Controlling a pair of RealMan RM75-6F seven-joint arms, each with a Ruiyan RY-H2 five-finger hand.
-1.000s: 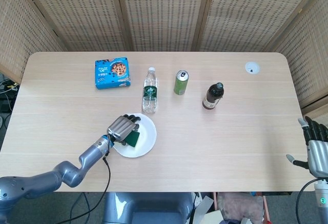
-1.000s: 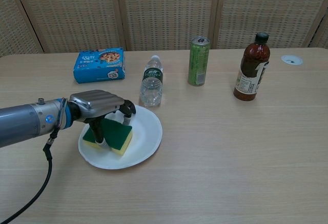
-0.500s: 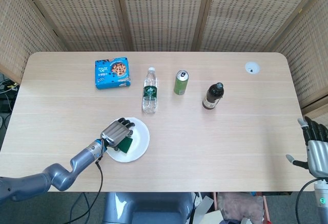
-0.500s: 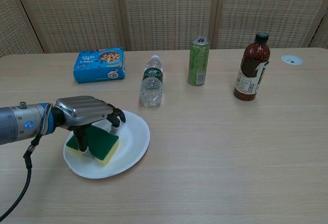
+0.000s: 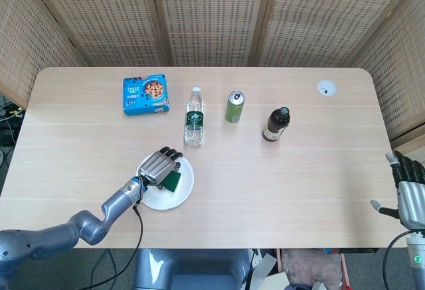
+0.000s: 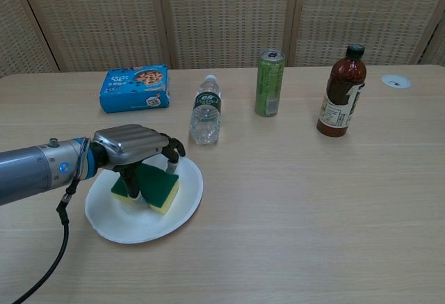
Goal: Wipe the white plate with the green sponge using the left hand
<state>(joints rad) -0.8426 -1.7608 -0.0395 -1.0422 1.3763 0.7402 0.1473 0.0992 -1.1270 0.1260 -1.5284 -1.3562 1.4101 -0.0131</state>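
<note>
Wiping looked underway: our left hand (image 6: 135,147) gripped the green sponge (image 6: 147,186), fingers curled over it, on the white plate (image 6: 125,224) at the near left; remaining strokes we couldn't judge.

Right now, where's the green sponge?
The green sponge lies on the white plate under the left hand, front-left of the table in the chest view, just before the water bottle.

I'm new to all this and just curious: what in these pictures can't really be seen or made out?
- Green sponge: partly covered by the left robot hand in both views.
- Right robot hand: at the head view's edge, absent from the chest view.
- White plate: the part under the sponge is hidden.
- Dark bottle: label print too small to read.
</note>
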